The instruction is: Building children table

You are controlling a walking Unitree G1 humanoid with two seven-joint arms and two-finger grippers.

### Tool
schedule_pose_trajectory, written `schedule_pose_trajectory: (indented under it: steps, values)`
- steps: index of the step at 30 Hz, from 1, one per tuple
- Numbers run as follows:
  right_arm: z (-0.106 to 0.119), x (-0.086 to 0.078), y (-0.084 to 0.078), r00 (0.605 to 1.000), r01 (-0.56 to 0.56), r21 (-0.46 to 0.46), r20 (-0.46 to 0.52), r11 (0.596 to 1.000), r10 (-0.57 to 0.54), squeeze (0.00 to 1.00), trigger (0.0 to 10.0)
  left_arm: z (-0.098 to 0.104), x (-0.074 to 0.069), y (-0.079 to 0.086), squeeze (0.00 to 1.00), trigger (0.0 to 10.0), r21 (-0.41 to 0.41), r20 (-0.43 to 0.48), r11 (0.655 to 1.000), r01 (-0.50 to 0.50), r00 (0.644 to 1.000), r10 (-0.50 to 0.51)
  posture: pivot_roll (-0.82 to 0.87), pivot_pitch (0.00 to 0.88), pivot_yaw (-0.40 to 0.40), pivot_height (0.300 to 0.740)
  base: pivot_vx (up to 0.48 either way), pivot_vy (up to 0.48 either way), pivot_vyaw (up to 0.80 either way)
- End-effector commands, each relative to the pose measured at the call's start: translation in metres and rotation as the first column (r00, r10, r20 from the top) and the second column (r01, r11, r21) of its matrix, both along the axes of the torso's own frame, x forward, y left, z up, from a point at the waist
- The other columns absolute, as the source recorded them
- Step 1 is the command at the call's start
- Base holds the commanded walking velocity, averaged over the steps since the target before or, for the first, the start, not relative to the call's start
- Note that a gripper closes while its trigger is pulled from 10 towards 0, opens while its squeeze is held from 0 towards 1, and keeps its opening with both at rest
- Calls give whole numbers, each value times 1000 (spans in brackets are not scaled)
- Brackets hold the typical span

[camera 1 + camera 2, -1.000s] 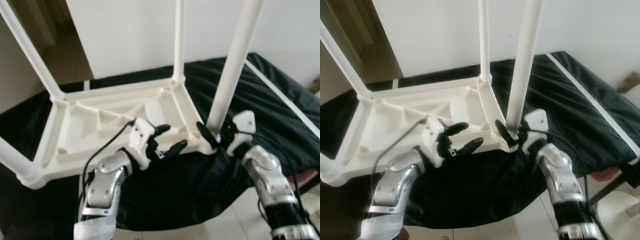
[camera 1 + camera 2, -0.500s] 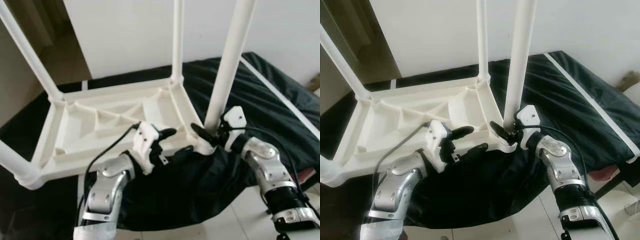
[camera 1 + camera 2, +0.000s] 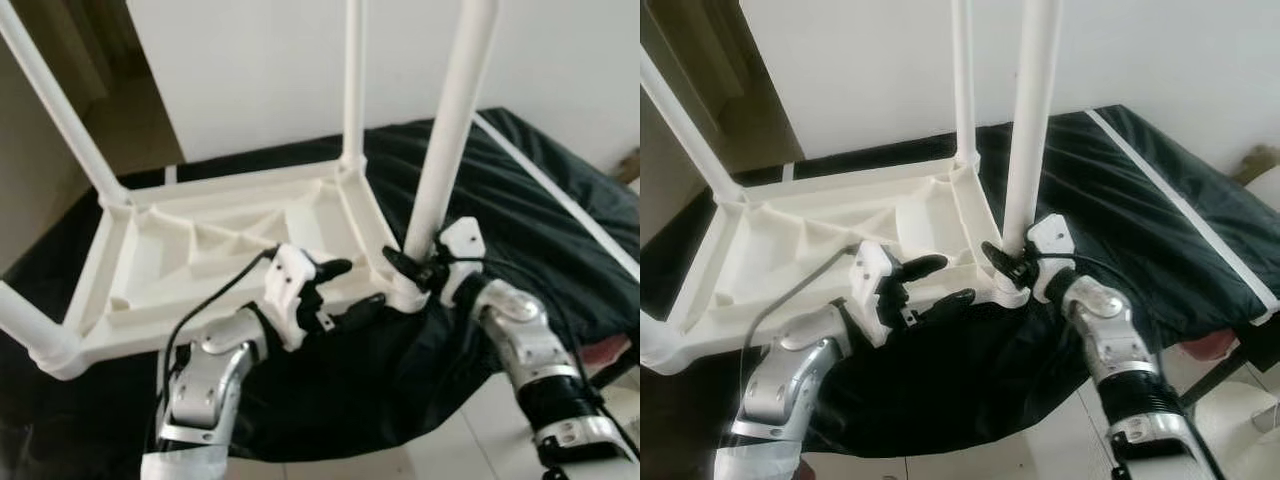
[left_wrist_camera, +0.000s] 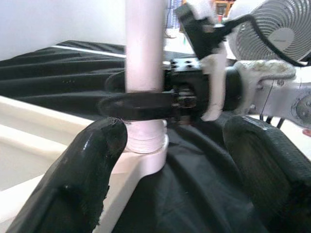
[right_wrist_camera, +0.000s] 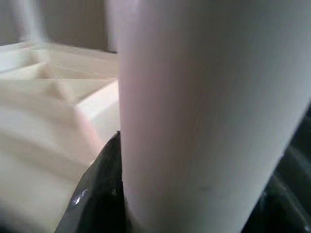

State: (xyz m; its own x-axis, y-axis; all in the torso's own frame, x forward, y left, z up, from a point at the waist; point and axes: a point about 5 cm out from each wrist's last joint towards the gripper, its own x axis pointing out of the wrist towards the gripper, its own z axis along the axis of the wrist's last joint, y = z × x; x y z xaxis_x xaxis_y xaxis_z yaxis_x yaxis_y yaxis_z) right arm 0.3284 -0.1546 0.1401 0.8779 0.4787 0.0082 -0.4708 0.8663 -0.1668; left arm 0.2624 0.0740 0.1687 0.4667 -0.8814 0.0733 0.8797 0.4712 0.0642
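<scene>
Around table leg (image 3: 445,140), right gripper (image 3: 408,272)

Two head cameras looked forward and down from above, sharing one scene: an upturned white table (image 3: 230,250) on black cloth (image 3: 520,200). The left wrist camera faced one table leg (image 4: 144,73) closely. The right wrist camera sat nearly against that leg.

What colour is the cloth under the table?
Black cloth, seen best in the right eye view.
</scene>
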Motion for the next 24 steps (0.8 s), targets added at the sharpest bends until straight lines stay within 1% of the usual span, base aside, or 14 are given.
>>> schedule_pose_trajectory:
  steps: [1,4,7,8,9,10,11,12,13,14,16,17,18,24]
  values:
    - [-29,-7,-4,984,106,-44,-140,993,-111,0,10000,-4,3,2,0,10000,11,-20,999,-53,998,53,3,0,71,740,0,0,0]
    - [-30,-9,-2,975,165,-5,-151,986,-164,0,10000,-5,3,0,0,10000,12,-25,998,-54,998,55,-6,0,67,740,0,0,0]
    - [-30,-9,-2,975,165,-5,-151,986,-164,0,10000,-5,3,0,0,10000,12,-25,998,-54,998,55,-6,0,67,740,0,0,0]
    - [-30,-12,2,966,213,17,-153,977,-208,0,10000,-5,3,-1,0,10000,7,-30,998,-57,998,57,-9,0,64,740,0,0,0]
    - [-30,-12,2,966,213,17,-153,977,-208,0,10000,-5,3,-1,0,10000,7,-30,998,-57,998,57,-9,0,64,740,0,0,0]
    - [-32,-19,6,935,332,47,-150,942,-321,0,10000,-7,4,-2,0,10000,8,-40,997,-75,996,75,-11,0,51,740,0,0,0]
    - [-32,-19,6,935,332,47,-150,942,-321,0,10000,-7,4,-2,0,10000,8,-40,997,-75,996,75,-11,0,51,740,0,0,0]
    - [-32,-25,8,903,416,67,-151,907,-403,0,10000,-9,5,-3,0,10000,9,-47,996,-89,995,89,-11,0,51,740,0,0,0]
    - [-36,-31,8,858,502,43,-152,864,-491,0,10000,-10,5,-3,0,10000,7,-53,995,-98,994,98,-9,0,48,740,0,0,0]
    - [-36,-31,8,858,502,43,-152,864,-491,0,10000,-10,5,-3,0,10000,7,-53,995,-98,994,98,-9,0,48,740,0,0,0]
    - [-43,-41,9,757,645,47,-175,763,-629,0,10000,-13,5,-3,0,10000,23,-62,993,-113,992,114,2,0,46,740,0,0,0]
    - [-43,-41,9,757,645,47,-175,763,-629,0,10000,-13,5,-3,0,10000,23,-62,993,-113,992,114,2,0,46,740,0,0,0]
    - [-46,-44,11,730,676,62,-189,734,-656,0,10000,-13,5,-3,0,10000,27,-62,993,-115,991,117,7,0,48,740,0,0,0]
    - [-42,-43,14,736,675,119,-180,728,-653,0,10000,-13,11,-1,0,10000,35,-57,992,-125,990,126,2,0,71,740,0,0,0]
